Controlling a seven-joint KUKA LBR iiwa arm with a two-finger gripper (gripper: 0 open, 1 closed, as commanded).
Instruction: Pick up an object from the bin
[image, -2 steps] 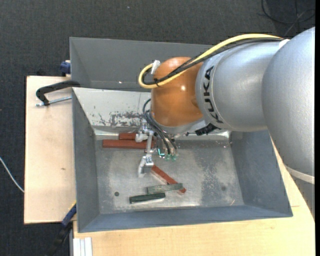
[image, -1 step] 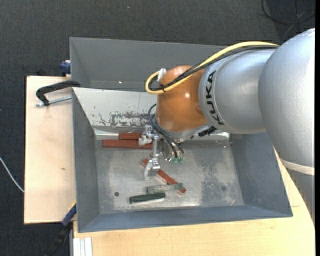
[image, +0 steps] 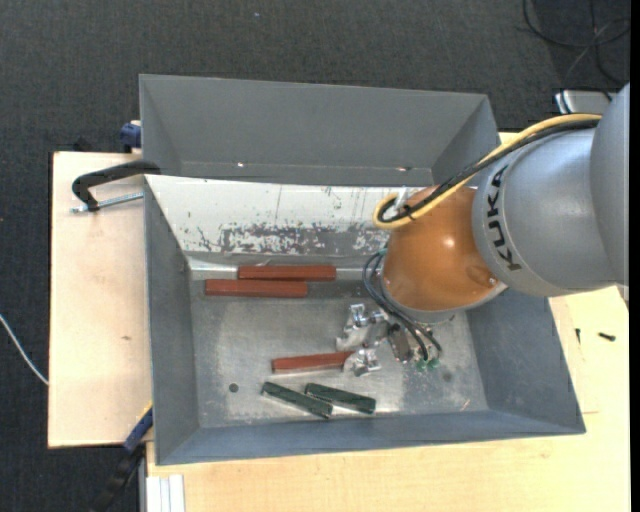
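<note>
The short red-brown bar (image: 310, 363) lies flat mid-floor in the bin (image: 165, 330), its right end at the gripper (image: 362, 348); how far that is open I cannot tell. Taken so near its end, the bar may pivot and slip out, onto the dark green bars (image: 340, 399) nearby.

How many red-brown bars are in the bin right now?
3. Back bar lies by the rear wall; second bar just in front of it; third bar lies mid-floor, its right end at the gripper. The arm may hide more.
</note>
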